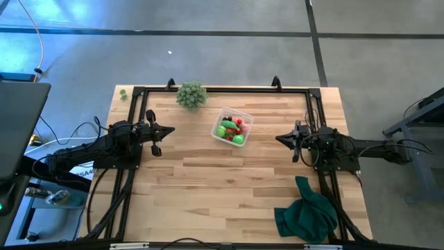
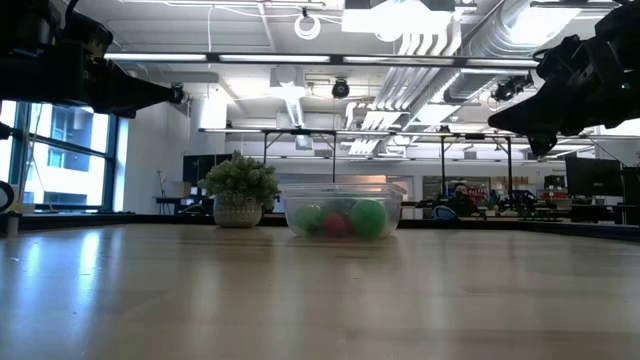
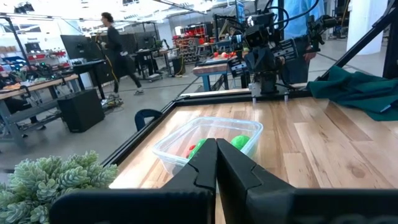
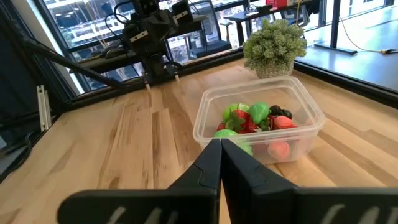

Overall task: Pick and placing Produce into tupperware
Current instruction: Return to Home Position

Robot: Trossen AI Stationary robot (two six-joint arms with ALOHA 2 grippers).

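The tupperware point(image 1: 217, 123) is seen standing upright on the wooden table point(image 1: 229, 194), towards its far edge and near the middle of its width. The produce point(image 1: 234, 129) is gathered inside it: bright green round pieces, a green oblong piece, red pieces and a few dark berries are heaped together against the clear walls. No produce is seen on the boards around the tupperware. Just beside the tupperware, on its far left side, the pale-green potted plant is placed, close to it but not touching. Farther out past that plant, a small green piece point(image 1: 123, 93) is seen just outside the table's black frame. To the left of the tupperware, well apart from it, the left gripper point(image 1: 166, 130) is held raised above the table and pointed towards it; its fingers point(image 3: 205, 165) are pressed together with nothing between them. To the right of the tupperware, also well apart, the right gripper point(image 1: 279, 139) is held raised and pointed towards it, its fingers point(image 4: 211, 163) likewise closed on nothing. The dark green cloth point(image 1: 306, 212) is crumpled at the near right corner of the table, well apart from the tupperware.
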